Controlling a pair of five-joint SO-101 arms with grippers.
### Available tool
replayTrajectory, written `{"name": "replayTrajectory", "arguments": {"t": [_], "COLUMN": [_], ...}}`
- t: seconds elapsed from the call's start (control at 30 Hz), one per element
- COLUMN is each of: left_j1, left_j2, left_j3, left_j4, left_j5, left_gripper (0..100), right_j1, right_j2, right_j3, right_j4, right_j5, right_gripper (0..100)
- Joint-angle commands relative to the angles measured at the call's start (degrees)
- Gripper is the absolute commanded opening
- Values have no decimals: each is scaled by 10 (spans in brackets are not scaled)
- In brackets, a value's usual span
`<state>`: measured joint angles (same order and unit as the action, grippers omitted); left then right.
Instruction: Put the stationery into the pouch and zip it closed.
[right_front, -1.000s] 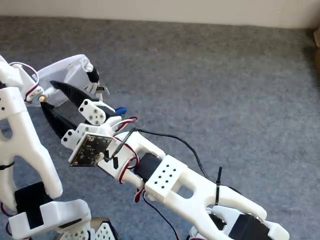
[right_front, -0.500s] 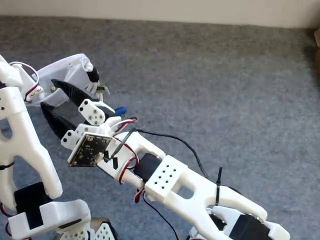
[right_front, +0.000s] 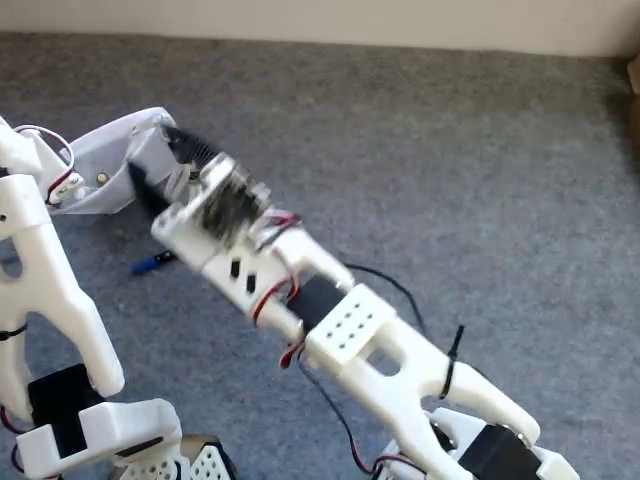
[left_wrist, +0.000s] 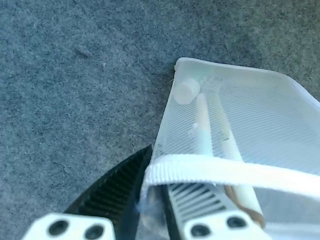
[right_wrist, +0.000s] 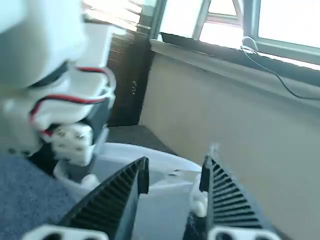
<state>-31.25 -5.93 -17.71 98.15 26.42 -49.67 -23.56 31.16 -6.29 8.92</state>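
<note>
The white mesh pouch (right_front: 108, 152) lies at the table's far left on grey carpet. My left gripper (left_wrist: 150, 202) is shut on the pouch's (left_wrist: 260, 125) white zipper rim, and white pens (left_wrist: 205, 135) lie inside the mesh. My right gripper (right_front: 160, 165) sits over the pouch's mouth, turned on its side. Seen from its own wrist, the right gripper (right_wrist: 170, 200) is open, its black fingers (right_wrist: 115, 200) straddling the pouch rim (right_wrist: 150, 162). A blue pen (right_front: 155, 263) lies on the carpet in front of the pouch, beside the right arm.
The left arm's white body (right_front: 40, 280) stands at the left edge, and its wrist (right_wrist: 65, 115) is close beside the right gripper. Open grey carpet (right_front: 450, 160) stretches to the right. A pale wall runs along the far edge.
My right gripper has turned a little and moved level toward the pouch's mouth. The blue pen, before only a tip beside the gripper, now shows only its other end on the carpet. The left arm kept still.
</note>
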Motion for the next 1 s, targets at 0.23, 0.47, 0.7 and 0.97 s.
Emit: {"name": "replayTrajectory", "arguments": {"t": [0.23, 0.47, 0.7, 0.97], "left_j1": [-15, -19, -28, -28], "left_j2": [-52, -49, -49, -48], "left_j3": [28, 28, 28, 28], "left_j4": [3, 3, 3, 3], "left_j5": [4, 4, 4, 5], "left_gripper": [6, 6, 6, 6], "right_j1": [164, 165, 165, 165], "right_j2": [-2, -2, 22, 63], "right_j3": [-310, -354, -326, -263], "right_j4": [339, 401, 472, 553], "right_j5": [-252, -255, -277, -387], "right_gripper": [162, 162, 162, 162]}}
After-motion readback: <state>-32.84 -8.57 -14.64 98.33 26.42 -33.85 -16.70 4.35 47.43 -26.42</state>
